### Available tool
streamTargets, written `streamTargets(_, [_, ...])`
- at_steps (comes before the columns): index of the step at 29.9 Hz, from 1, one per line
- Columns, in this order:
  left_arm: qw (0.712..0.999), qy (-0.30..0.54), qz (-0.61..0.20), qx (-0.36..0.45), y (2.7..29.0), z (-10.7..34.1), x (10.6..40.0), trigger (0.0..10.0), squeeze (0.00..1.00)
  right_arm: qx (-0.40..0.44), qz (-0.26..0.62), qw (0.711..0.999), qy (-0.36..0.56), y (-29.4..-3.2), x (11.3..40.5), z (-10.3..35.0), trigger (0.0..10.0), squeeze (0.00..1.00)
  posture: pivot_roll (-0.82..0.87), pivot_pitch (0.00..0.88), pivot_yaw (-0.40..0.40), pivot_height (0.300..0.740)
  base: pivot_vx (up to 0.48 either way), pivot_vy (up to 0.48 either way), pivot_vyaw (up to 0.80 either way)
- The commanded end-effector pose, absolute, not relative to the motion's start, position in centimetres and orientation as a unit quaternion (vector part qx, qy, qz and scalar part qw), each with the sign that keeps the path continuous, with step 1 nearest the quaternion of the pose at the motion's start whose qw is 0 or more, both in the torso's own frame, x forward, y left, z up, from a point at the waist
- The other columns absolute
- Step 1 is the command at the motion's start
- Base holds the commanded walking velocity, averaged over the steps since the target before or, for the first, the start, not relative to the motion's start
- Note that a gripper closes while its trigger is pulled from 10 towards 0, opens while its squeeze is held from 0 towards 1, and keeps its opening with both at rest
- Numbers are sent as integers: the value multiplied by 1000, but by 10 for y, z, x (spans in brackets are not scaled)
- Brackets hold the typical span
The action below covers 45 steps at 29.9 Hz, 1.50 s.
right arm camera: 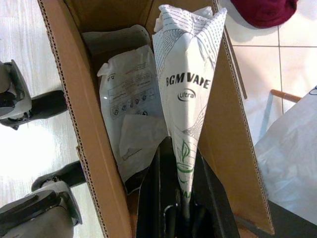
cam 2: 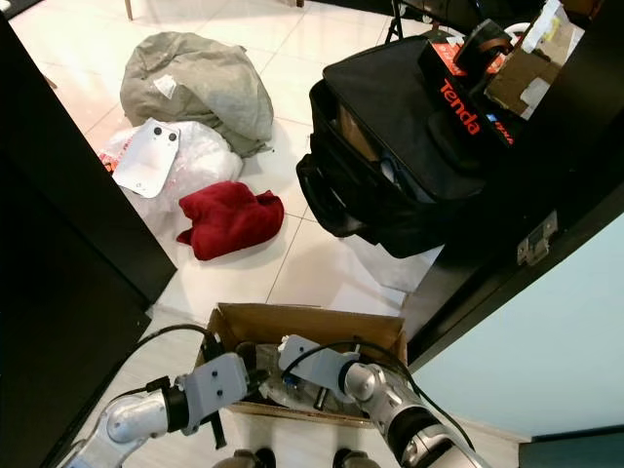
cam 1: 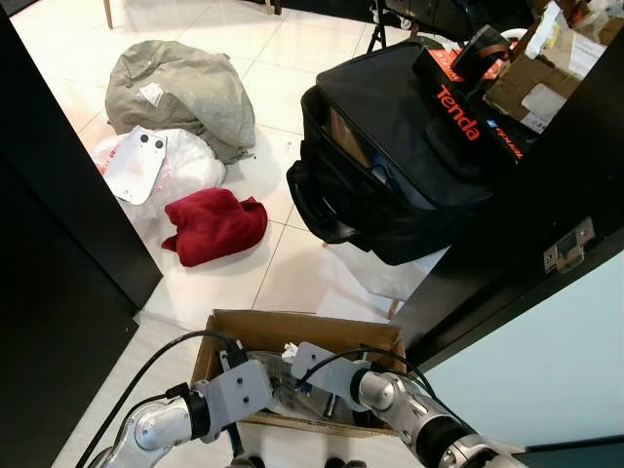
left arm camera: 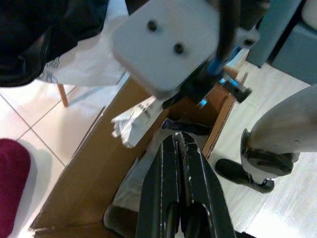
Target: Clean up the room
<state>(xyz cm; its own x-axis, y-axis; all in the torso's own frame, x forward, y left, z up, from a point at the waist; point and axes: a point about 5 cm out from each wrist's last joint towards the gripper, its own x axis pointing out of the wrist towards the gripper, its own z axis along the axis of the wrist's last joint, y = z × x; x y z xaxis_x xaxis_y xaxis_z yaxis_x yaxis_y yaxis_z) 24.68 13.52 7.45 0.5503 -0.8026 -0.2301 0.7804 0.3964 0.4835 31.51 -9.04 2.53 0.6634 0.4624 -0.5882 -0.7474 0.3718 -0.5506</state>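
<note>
An open cardboard box [cam 1: 255, 330] stands on the tiled floor at my feet. My right gripper [right arm camera: 181, 166] hangs over it, shut on the lower end of a white printed paper packet [right arm camera: 187, 84] that reaches along the box's inside. A flat white pouch [right arm camera: 130, 99] lies on the box bottom beside the packet. My left gripper [left arm camera: 178, 143] is over the same box from the other side, its fingers [left arm camera: 166, 168] shut together with nothing between them. The white paper [left arm camera: 132, 125] just beyond them is the packet held in my right gripper.
Beyond the box lie a red cloth [cam 1: 216, 226], a white plastic bag [cam 1: 171, 166] and a grey-green garment [cam 1: 183, 86]. A black bag [cam 1: 390, 166] carrying a Tenda box [cam 1: 466, 109] sits to the right. Dark furniture [cam 1: 58, 253] flanks the left, a dark cabinet [cam 1: 546, 214] the right.
</note>
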Motion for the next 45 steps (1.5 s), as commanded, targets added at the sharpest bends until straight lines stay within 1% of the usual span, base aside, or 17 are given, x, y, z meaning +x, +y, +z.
streamTargets(1, [825, -11, -492, 276, 135, 69, 238, 10000, 0, -421, 383, 802, 181, -90, 308, 17, 10000, 0, 87, 381, -50, 740, 0, 0, 0])
streamTargets(10, [794, 8, -533, 291, 139, 67, 228, 10000, 0, -436, 398, 788, 173, -89, 308, 17, 10000, 0, 96, 378, -48, 740, 0, 0, 0])
streamTargets(14, [784, 19, -543, 301, 146, 65, 226, 10000, 0, -435, 403, 784, 183, -92, 308, 16, 10000, 122, 97, 374, -47, 740, 0, 0, 0])
streamTargets(15, [782, 21, -545, 301, 146, 65, 226, 10000, 0, -435, 407, 781, 185, -92, 308, 16, 10000, 345, 100, 372, -46, 740, 0, 0, 0])
streamTargets(16, [782, 21, -545, 301, 146, 65, 226, 10000, 0, -435, 407, 781, 185, -92, 308, 16, 10000, 345, 100, 372, -46, 740, 0, 0, 0])
streamTargets(17, [780, 21, -547, 304, 147, 65, 226, 10000, 0, -438, 414, 776, 185, -92, 307, 16, 10000, 506, 100, 371, -47, 740, 0, 0, 0])
streamTargets(19, [779, 22, -547, 306, 148, 65, 227, 10000, 0, -439, 419, 773, 185, -92, 307, 16, 10000, 624, 99, 372, -49, 740, 0, 0, 0])
streamTargets(21, [779, 22, -547, 306, 148, 65, 227, 10000, 0, -439, 419, 773, 185, -92, 307, 16, 10000, 624, 99, 372, -49, 740, 0, 0, 0])
streamTargets(22, [778, 24, -548, 308, 148, 65, 227, 10000, 0, -439, 424, 770, 186, -91, 307, 16, 10000, 1000, 99, 371, -49, 740, 0, 0, 0])
streamTargets(25, [777, 24, -548, 309, 148, 65, 227, 10000, 0, -441, 426, 768, 186, -92, 307, 16, 10000, 1000, 99, 370, -50, 740, 0, 0, 0])
streamTargets(26, [777, 24, -549, 308, 147, 65, 227, 10000, 0, -443, 424, 768, 185, -92, 308, 17, 10000, 729, 98, 368, -50, 740, 0, 0, 0])
streamTargets(29, [777, 24, -549, 308, 147, 65, 227, 10000, 0, -443, 424, 768, 185, -92, 308, 17, 10000, 729, 98, 368, -50, 740, 0, 0, 0])
streamTargets(30, [776, 23, -549, 308, 146, 65, 227, 10000, 0, -446, 425, 766, 184, -92, 308, 17, 10000, 0, 97, 361, -49, 740, 0, 0, 0])
streamTargets(35, [801, 20, -511, 311, 147, 65, 239, 10000, 0, -430, 399, 790, 180, -94, 312, 20, 10000, 0, 95, 305, -45, 740, 0, 0, 0])
streamTargets(37, [885, 43, -387, 256, 149, 64, 263, 10000, 0, -321, 307, 876, 186, -100, 320, 27, 10000, 0, 87, 225, -31, 740, 0, 0, 0])
streamTargets(40, [934, 83, -289, 195, 150, 54, 273, 10000, 0, -229, 236, 925, 193, -107, 321, 27, 10000, 0, 77, 166, -17, 740, 0, 0, 0])
streamTargets(45, [963, 136, -191, 133, 145, 37, 274, 10000, 0, -150, 163, 955, 198, -120, 312, 20, 10000, 0, 67, 104, -6, 740, 0, 0, 0])
